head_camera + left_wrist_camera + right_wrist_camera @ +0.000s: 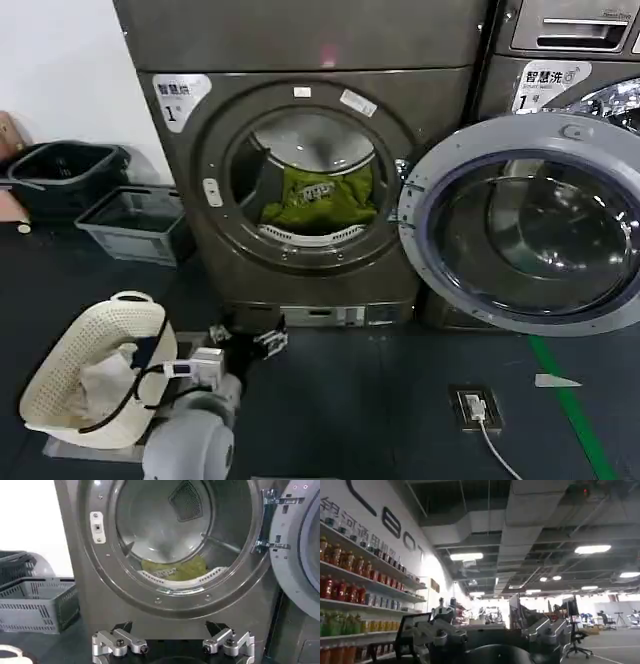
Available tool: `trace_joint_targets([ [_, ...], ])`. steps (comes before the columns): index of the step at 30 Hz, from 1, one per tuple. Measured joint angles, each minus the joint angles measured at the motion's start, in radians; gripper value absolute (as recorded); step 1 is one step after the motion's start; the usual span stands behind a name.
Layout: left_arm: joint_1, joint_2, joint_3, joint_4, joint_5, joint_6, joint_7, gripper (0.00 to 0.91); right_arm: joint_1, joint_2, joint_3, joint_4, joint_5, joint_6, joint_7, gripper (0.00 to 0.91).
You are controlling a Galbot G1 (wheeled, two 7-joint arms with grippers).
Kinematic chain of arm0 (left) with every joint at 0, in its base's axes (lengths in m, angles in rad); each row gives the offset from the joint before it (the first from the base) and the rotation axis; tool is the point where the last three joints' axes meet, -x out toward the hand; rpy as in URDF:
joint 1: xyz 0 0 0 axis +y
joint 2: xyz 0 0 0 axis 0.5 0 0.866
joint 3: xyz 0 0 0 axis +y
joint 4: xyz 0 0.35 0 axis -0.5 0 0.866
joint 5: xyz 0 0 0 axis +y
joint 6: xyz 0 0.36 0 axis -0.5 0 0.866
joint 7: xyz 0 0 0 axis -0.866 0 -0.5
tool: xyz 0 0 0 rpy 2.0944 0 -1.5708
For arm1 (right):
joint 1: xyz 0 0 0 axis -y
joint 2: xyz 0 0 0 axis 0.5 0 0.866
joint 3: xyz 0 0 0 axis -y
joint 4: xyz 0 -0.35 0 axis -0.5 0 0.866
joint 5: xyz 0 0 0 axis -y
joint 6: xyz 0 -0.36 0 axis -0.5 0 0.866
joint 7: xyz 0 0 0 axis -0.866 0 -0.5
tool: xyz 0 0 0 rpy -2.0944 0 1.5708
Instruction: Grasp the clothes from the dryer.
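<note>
I'm holding my left gripper (172, 645) spread wide, low before the dryer (300, 180), lining up on the clothes (175, 569) ahead and above; my right gripper (485, 640), seemingly parted, is idling aimed elsewhere.

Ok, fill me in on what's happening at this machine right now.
The robot is set up to pull the clothes out of the dryer, whose door is swung open to the right. The olive-green garment lies at the front of the drum, untouched. The left gripper is open, low in front of the porthole and not yet inside. The right gripper is open too, pointed away into the room.
</note>
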Motion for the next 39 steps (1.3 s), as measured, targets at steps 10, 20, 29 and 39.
trace_joint_targets([
  [10,-0.003,0.000,-0.002,0.004,0.000,0.000,-0.002,0.907,0.001,0.000,0.001,-0.001,-0.001,0.001,0.000,0.907],
  [20,-0.015,0.003,-0.002,0.008,-0.002,0.000,-0.005,0.907,0.001,0.009,0.001,0.001,-0.002,0.002,0.009,0.907],
  [29,-0.011,0.000,-0.002,0.006,0.000,0.000,-0.009,0.907,0.000,0.013,0.014,0.008,0.009,0.021,0.031,0.907],
  [39,-0.003,-0.003,-0.003,-0.004,0.001,0.000,-0.009,0.907,-0.001,0.027,0.006,0.015,0.022,0.059,0.036,0.907],
])
